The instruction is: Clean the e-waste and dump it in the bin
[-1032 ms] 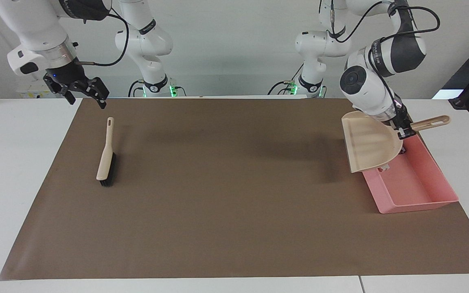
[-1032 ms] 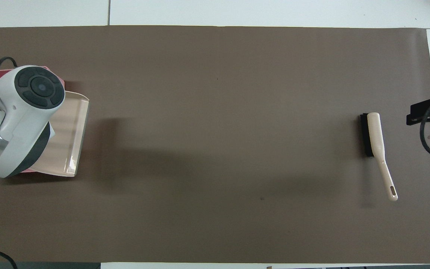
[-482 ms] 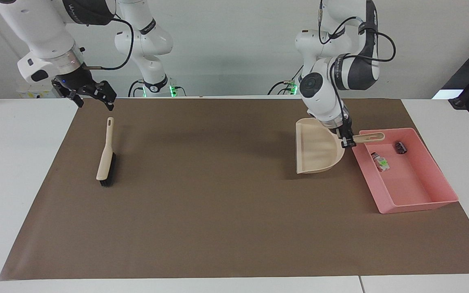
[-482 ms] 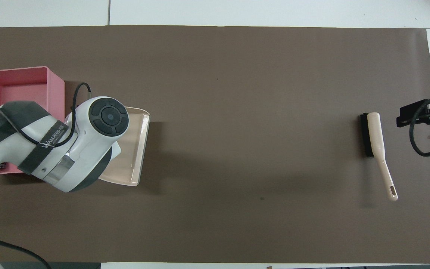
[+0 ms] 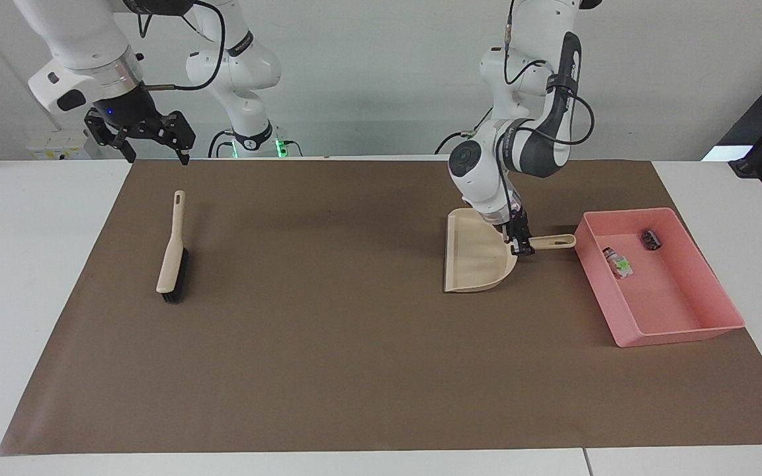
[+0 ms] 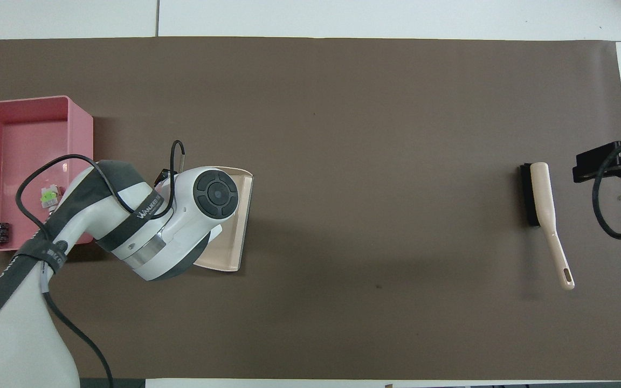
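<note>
Table: white tabletop carrying a brown paper mat.
On mat: beige plastic brush, beige dustpan, pink rectangular bin lying near opposite short edges.

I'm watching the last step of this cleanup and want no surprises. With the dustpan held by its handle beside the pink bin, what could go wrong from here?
1. The left gripper grips the dustpan only at its handle, so the pan could tilt or twist when set down.
2. The handle's tip points at the bin; a swing that way could nudge it and jostle the e-waste inside.
3. The right gripper hangs above the brush; lowering it could knock the handle.
</note>
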